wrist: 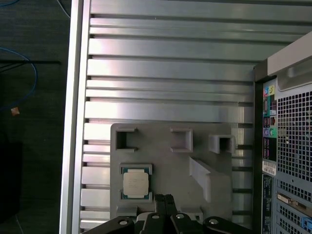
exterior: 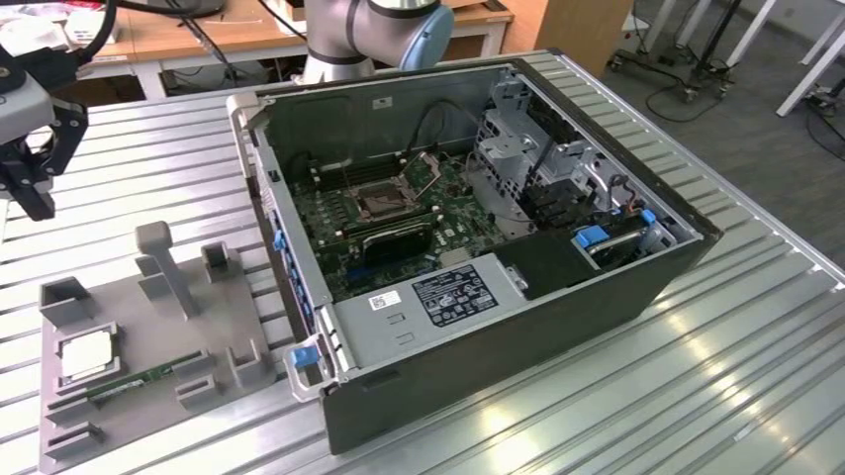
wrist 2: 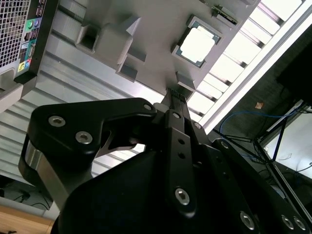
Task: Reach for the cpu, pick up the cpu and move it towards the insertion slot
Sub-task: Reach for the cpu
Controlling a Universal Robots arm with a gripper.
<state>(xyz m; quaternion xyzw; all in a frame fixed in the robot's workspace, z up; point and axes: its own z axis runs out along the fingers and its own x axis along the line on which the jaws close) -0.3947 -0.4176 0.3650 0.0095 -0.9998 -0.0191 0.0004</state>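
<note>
The black gripper (wrist 2: pixel 176 95) hangs near the gray tray (wrist 2: pixel 155 24) — the cpu (wrist 2: pixel 197 45) lies flat in its nook, untouched.

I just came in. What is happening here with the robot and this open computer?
The robot arm's gripper hangs in the air near the grey holder tray, which sits beside the open computer case. Its jaws are together and hold nothing. The cpu lies in its pocket on the tray, not yet touched. The insertion slot, on the board inside the case, has its dark centre showing.
</note>
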